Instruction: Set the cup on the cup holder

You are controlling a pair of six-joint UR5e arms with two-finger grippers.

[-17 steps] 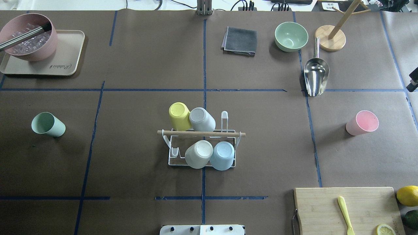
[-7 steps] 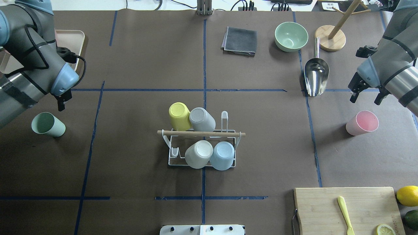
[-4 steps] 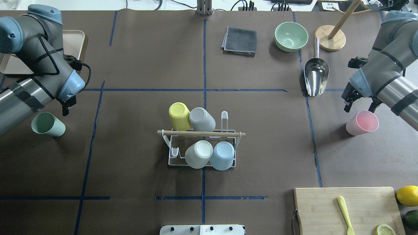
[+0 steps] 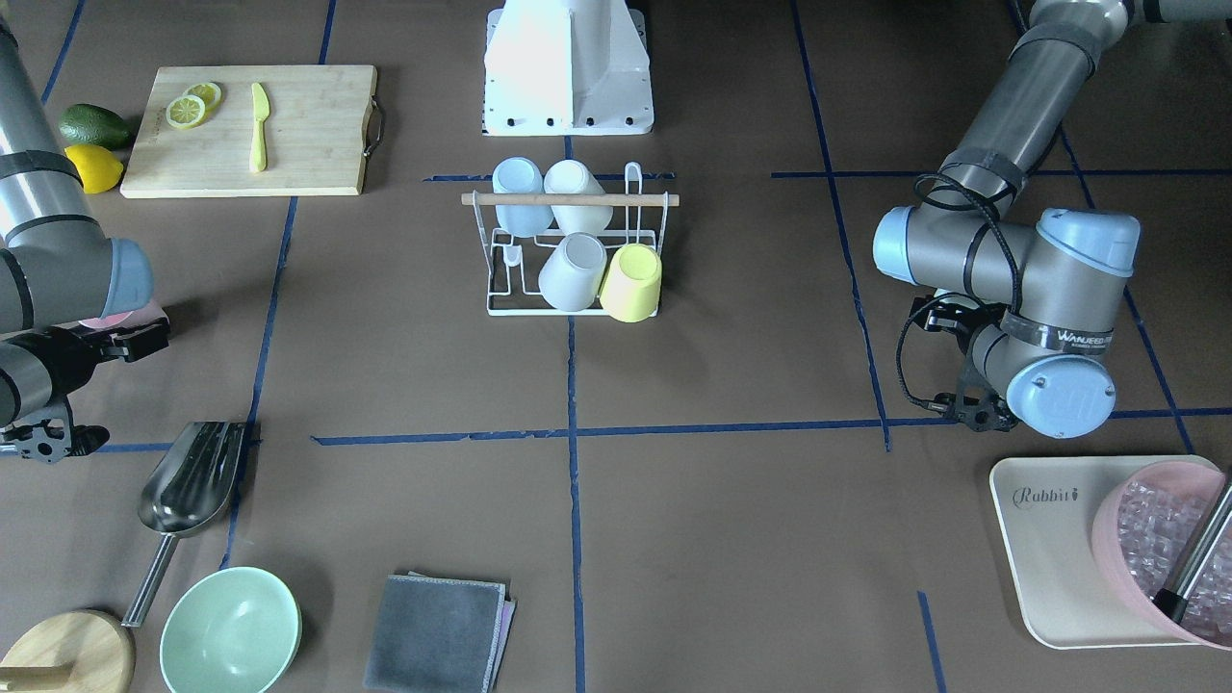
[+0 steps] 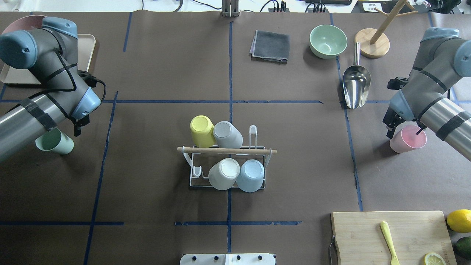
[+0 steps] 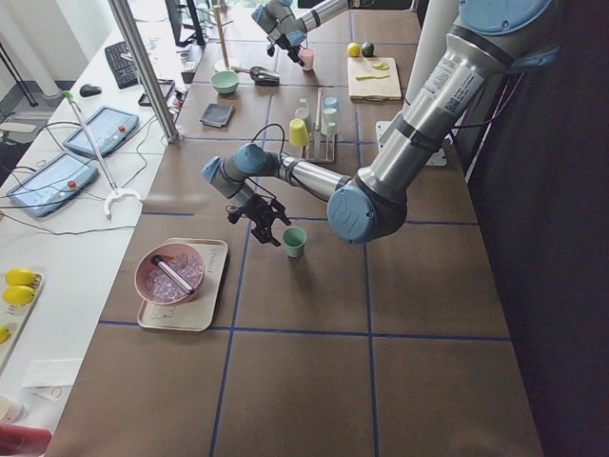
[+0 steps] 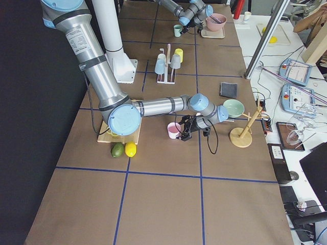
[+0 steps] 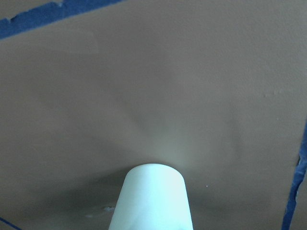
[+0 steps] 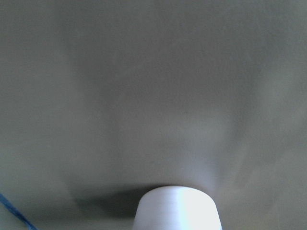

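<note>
The cup holder (image 5: 228,151), a white wire rack with a wooden rod, stands mid-table and carries yellow, grey, white and light blue cups upside down. A green cup (image 5: 55,141) stands upright at the left. My left gripper (image 5: 66,129) is open just behind it, with one finger (image 5: 77,129) showing beside the arm. The left wrist view shows this cup (image 8: 153,201) close ahead. A pink cup (image 5: 408,138) stands upright at the right. My right gripper (image 5: 403,129) is open, its fingers on either side of the cup's far rim. The pink cup (image 9: 177,208) fills the bottom of the right wrist view.
A beige tray (image 5: 86,48) with a pink bowl of ice sits far left, partly behind my left arm. A grey cloth (image 5: 270,46), green bowl (image 5: 328,41), metal scoop (image 5: 356,86) and wooden mug tree (image 5: 372,43) lie at the back. A cutting board (image 5: 368,235) lies front right.
Both arms came into view and moved steadily nearer: the left gripper down to the green cup, the right gripper down to the pink cup. No cup has moved.
</note>
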